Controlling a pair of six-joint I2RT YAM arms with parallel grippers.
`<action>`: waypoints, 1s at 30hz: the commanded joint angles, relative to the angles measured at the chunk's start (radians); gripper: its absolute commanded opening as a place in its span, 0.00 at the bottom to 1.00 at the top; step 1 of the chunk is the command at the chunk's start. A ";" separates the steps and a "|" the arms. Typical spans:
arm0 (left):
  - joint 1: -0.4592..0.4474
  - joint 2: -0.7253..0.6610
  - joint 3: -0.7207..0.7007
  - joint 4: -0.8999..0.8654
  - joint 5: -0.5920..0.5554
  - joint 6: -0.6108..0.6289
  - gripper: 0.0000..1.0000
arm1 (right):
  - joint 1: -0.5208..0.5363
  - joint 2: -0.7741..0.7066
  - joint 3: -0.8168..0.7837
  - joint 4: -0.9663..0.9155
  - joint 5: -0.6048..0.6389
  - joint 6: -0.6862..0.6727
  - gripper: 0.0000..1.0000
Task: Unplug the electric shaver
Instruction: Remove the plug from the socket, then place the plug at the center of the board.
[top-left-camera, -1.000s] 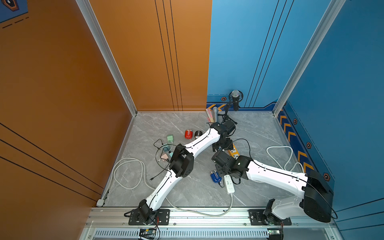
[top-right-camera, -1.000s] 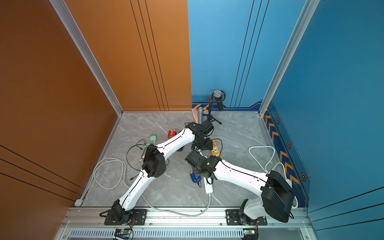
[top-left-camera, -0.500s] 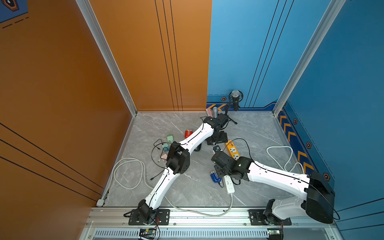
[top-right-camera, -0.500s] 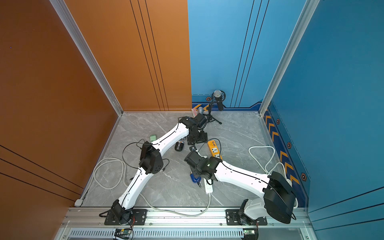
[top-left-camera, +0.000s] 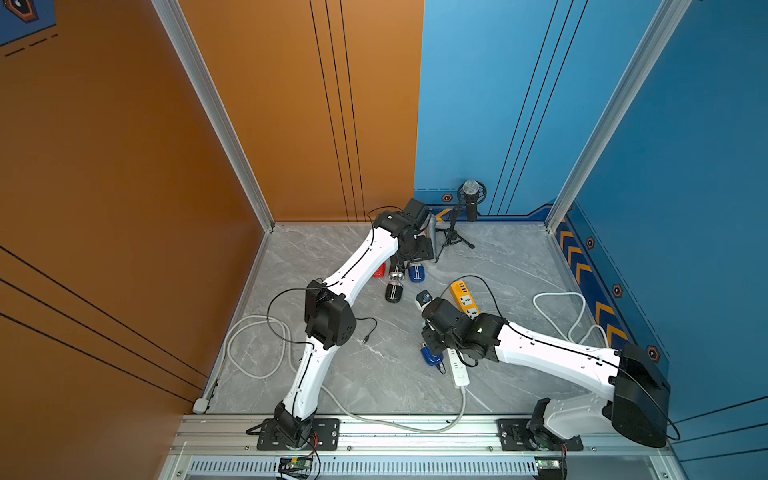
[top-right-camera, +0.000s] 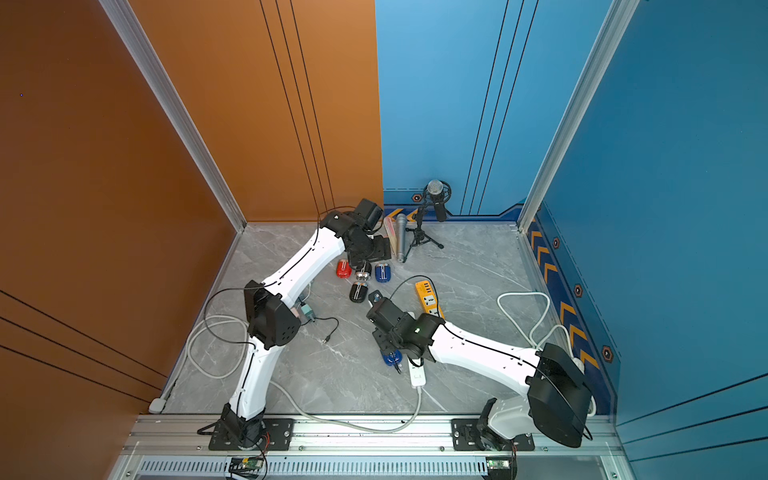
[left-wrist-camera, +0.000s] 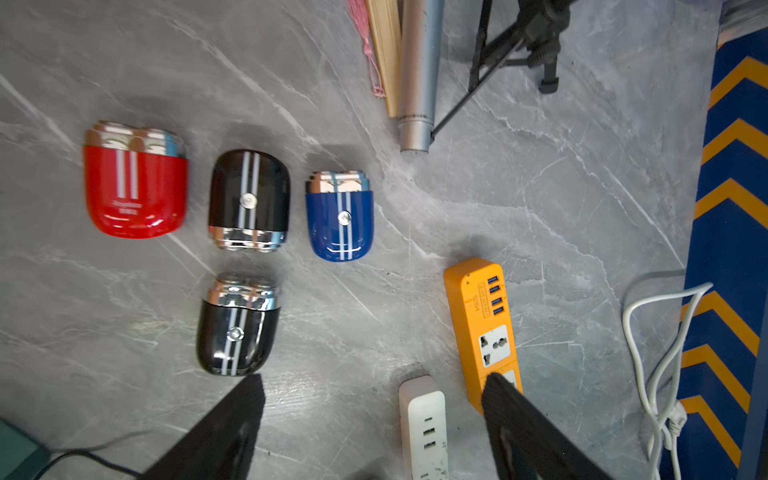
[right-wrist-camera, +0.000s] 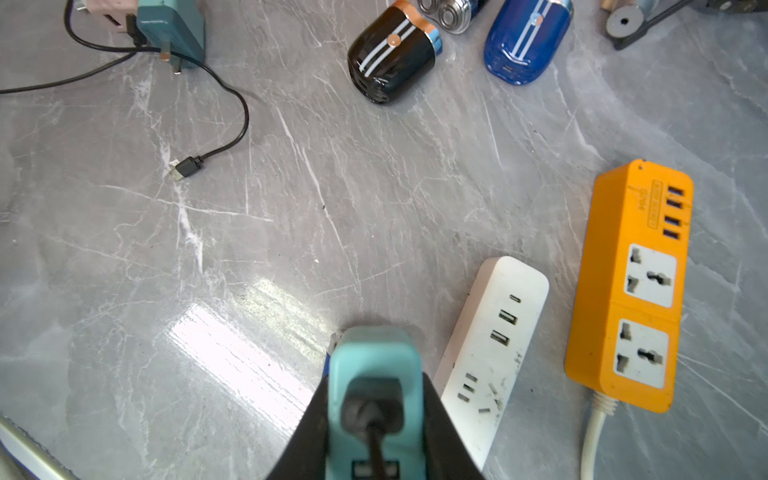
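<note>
A tripod microphone (top-right-camera: 435, 195) stands beside a silver handheld microphone (top-right-camera: 401, 237).

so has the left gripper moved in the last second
Yes. In a top view the left gripper has swung away from the orange power strip toward the orange wall, over the shavers.

My left gripper (top-right-camera: 363, 268) hangs over the shavers left of the orange strip (top-right-camera: 428, 297): red shaver (top-right-camera: 343, 269), blue shaver (top-right-camera: 382, 272) and black shaver (top-right-camera: 358, 291). Nearer me than that strip, my right gripper (top-right-camera: 388, 352) sits low over a blue object (top-right-camera: 393, 358), just beside the white strip (top-right-camera: 417, 375). My left jaws are open, my right ones closed on something.
</note>
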 joint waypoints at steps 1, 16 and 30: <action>0.046 -0.060 -0.067 -0.020 -0.036 0.046 0.85 | 0.003 0.044 0.028 0.028 -0.048 -0.067 0.12; 0.210 -0.403 -0.543 0.030 -0.129 0.075 0.93 | 0.048 0.390 0.291 0.031 -0.167 -0.174 0.12; 0.276 -0.586 -0.820 0.097 -0.114 0.056 0.94 | 0.126 0.539 0.394 0.022 -0.089 -0.203 0.23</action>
